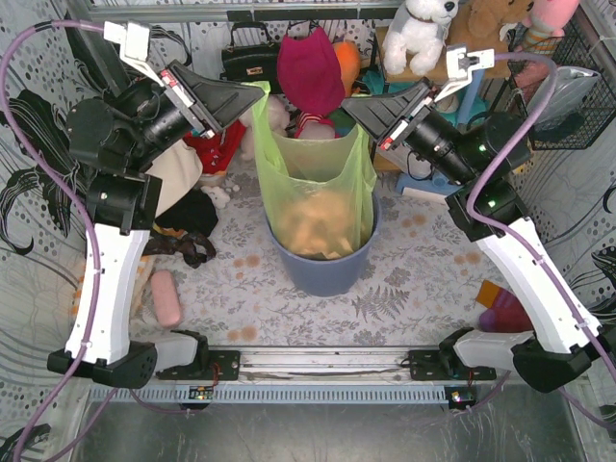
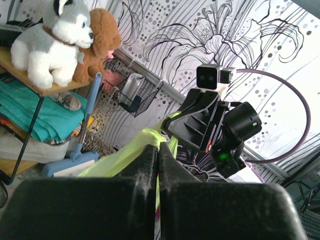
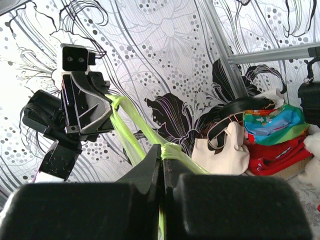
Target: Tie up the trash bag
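The lime-green trash bag (image 1: 313, 183) stands in a blue-grey round bin (image 1: 322, 274) at the table's middle, with tan crumpled paper showing through. Its rim is pulled up at two corners. My left gripper (image 1: 258, 91) is shut on the bag's left corner. In the left wrist view, green plastic (image 2: 120, 157) is pinched between the closed fingers of the left gripper (image 2: 159, 147). My right gripper (image 1: 348, 106) is shut on the right corner. In the right wrist view, a bunched green strip (image 3: 125, 125) runs from the right gripper (image 3: 162, 149) toward the left gripper (image 3: 85, 105).
Behind the bin hang a magenta cloth bag (image 1: 310, 67) and a black handbag (image 1: 248, 53). Plush toys (image 1: 419, 34) sit on a shelf at the back right, beside a wire basket (image 1: 568, 87). A pink object (image 1: 166, 296) lies front left and a purple one (image 1: 505, 313) front right.
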Tool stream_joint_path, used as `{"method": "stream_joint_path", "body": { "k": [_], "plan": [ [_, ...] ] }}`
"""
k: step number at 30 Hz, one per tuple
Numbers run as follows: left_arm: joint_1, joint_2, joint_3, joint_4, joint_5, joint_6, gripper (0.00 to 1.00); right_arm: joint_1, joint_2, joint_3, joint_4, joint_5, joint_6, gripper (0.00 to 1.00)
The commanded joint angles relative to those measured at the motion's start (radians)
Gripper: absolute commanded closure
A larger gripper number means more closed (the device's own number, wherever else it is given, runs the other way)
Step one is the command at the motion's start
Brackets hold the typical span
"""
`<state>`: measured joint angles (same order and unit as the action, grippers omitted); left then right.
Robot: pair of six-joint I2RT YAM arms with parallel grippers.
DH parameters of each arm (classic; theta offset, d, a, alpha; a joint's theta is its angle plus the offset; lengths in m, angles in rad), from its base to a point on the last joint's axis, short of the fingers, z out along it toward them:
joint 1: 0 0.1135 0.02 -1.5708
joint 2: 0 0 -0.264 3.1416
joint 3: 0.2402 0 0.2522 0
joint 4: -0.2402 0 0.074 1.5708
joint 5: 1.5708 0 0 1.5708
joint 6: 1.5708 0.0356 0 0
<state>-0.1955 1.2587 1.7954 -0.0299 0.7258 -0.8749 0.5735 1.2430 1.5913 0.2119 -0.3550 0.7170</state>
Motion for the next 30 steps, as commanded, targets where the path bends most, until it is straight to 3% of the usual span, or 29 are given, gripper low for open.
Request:
{"method": "stream_joint_path", "body": {
  "k": [1, 8, 14, 18, 26, 30],
  "plan": [
    [0.003, -0.057, -0.02, 0.037, -0.018, 0.024, 0.95, 0.002, -0.039, -0.029, 0.045, -0.002, -0.003, 1.0],
    [0.002, -0.122, -0.145, -0.066, -0.129, 0.115, 0.95, 0.002, -0.079, -0.182, 0.092, 0.029, 0.039, 1.0],
    [0.002, -0.056, 0.036, -0.182, -0.157, 0.184, 0.95, 0.002, 0.003, -0.011, 0.061, -0.014, 0.01, 1.0],
    [0.002, -0.047, 0.061, -0.147, -0.139, 0.16, 0.95, 0.002, 0.021, 0.055, 0.046, -0.026, -0.003, 1.0],
    [0.002, -0.112, -0.139, -0.074, -0.14, 0.119, 0.95, 0.002, -0.045, -0.139, 0.074, 0.036, 0.024, 1.0],
    [0.002, -0.104, -0.13, -0.063, -0.146, 0.113, 0.95, 0.002, -0.03, -0.112, 0.085, 0.032, 0.033, 1.0]
  ]
}}
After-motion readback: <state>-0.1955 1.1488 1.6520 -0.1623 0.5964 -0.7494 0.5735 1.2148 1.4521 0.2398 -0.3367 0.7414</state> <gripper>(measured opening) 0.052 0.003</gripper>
